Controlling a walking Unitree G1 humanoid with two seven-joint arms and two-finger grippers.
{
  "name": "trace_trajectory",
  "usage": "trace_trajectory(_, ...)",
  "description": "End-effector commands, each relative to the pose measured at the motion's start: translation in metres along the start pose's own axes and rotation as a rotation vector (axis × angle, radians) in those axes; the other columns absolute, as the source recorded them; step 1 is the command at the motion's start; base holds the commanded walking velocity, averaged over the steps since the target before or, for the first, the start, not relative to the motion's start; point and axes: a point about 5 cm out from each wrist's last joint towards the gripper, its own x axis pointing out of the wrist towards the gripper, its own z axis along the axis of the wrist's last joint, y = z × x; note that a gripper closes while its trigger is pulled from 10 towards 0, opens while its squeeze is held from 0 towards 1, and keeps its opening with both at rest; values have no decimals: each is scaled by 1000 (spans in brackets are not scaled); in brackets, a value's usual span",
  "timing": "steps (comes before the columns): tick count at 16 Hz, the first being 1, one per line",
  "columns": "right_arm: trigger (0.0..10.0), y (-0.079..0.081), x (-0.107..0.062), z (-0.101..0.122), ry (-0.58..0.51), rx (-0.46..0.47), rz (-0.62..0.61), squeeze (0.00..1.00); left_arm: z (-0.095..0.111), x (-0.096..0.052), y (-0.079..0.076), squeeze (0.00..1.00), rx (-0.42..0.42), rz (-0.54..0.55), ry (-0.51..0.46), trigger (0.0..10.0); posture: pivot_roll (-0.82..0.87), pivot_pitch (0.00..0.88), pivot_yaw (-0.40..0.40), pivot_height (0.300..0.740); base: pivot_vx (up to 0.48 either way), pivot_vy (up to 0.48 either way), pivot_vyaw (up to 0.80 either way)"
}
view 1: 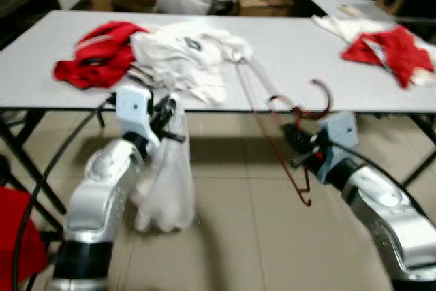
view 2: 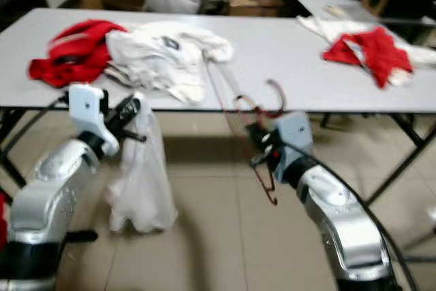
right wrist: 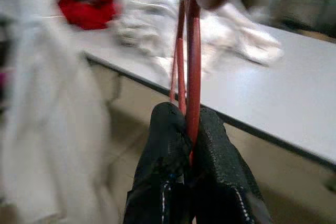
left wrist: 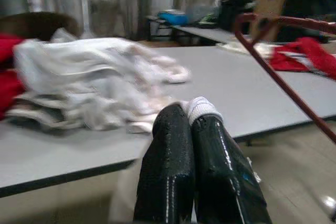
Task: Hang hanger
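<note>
Two grips are set: our right gripper pinches the red hanger in front of the table; our left gripper clamps the white garment. We should spread its neck opening before threading.

Even, soft indoor light, no hard glare. Both eye views are smeared with motion blur, the white garments and the red hanger losing their edges. A dull shadow sits on the floor tiles under the white table. In the wrist views the black fingers gleam with small highlights; everything behind them is soft, the room beyond dim.
</note>
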Motion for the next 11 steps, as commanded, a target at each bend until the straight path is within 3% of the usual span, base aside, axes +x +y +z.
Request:
trace_trajectory(1,10000,-6,-9,6,3,-46,38,0,13,9,-1,0,17,-19,-48,10000,-111,0,-13,727,307,0,0)
trace_trajectory(5,10000,-20,-28,15,57,-166,137,0,44,32,12,0,61,-18,-108,10000,-119,0,-5,727,306,0,0)
trace_trajectory(11,10000,-8,-42,22,87,-202,332,0,77,57,11,0,103,-74,-176,10000,-115,0,-2,727,307,0,0)
